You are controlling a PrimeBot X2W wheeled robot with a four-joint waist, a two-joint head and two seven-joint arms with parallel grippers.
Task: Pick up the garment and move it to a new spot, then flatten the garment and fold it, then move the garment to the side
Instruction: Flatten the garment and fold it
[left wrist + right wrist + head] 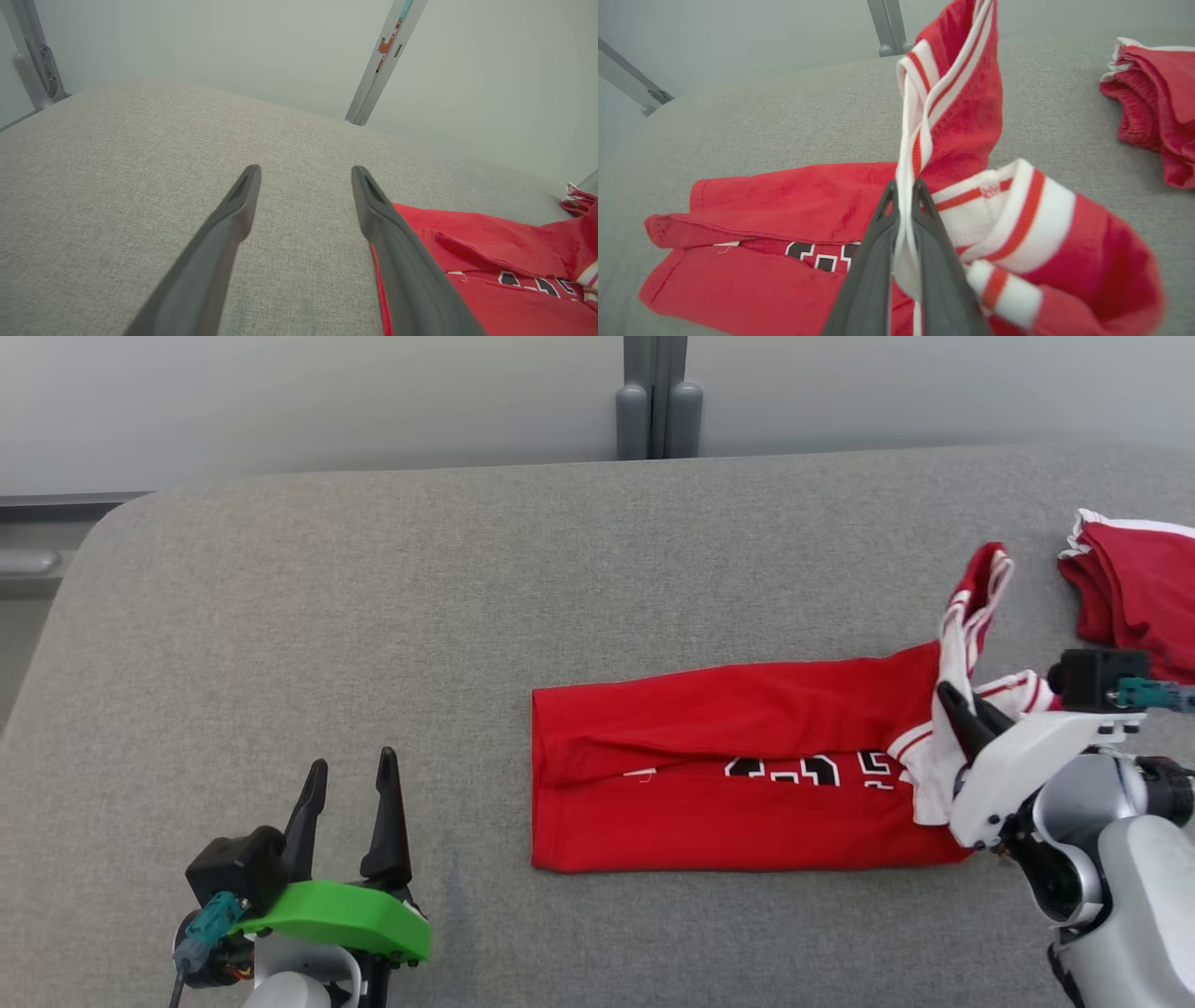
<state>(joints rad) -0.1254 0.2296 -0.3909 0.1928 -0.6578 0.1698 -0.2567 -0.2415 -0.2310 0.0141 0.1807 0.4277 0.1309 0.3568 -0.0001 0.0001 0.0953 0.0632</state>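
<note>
Pinching a white-and-red striped band point(920, 93) of trim, the right tool point(962, 700) has its two long dark fingers clamped together on the right end of the red fabric garment point(709, 821). In the right wrist view the white edging runs straight down between the closed fingers, and the band rises above the fingertips with a flap of red cloth behind it. More striped trim bulges out just beside the tool on its right.

The rest of the garment lies flat on the grey woven-cloth worktop point(373, 597), right of the middle, as a long strip running left to right. Both long edges are folded in toward the centre line. Black numerals outlined in white show in the narrow gap between the two flaps. Its left end is a straight, squared edge near the middle of the worktop.

At the near left, the left tool point(353, 761) hovers over bare grey cloth with its fingers spread apart and nothing between them. It is well apart from the garment. In the left wrist view the garment's left end appears just behind the right-hand finger.

A second bunched red cloth with white edging point(1134, 597) lies at the far right edge, apart from the lifted band. A grey metal post point(658, 411) stands behind the worktop's far edge.
</note>
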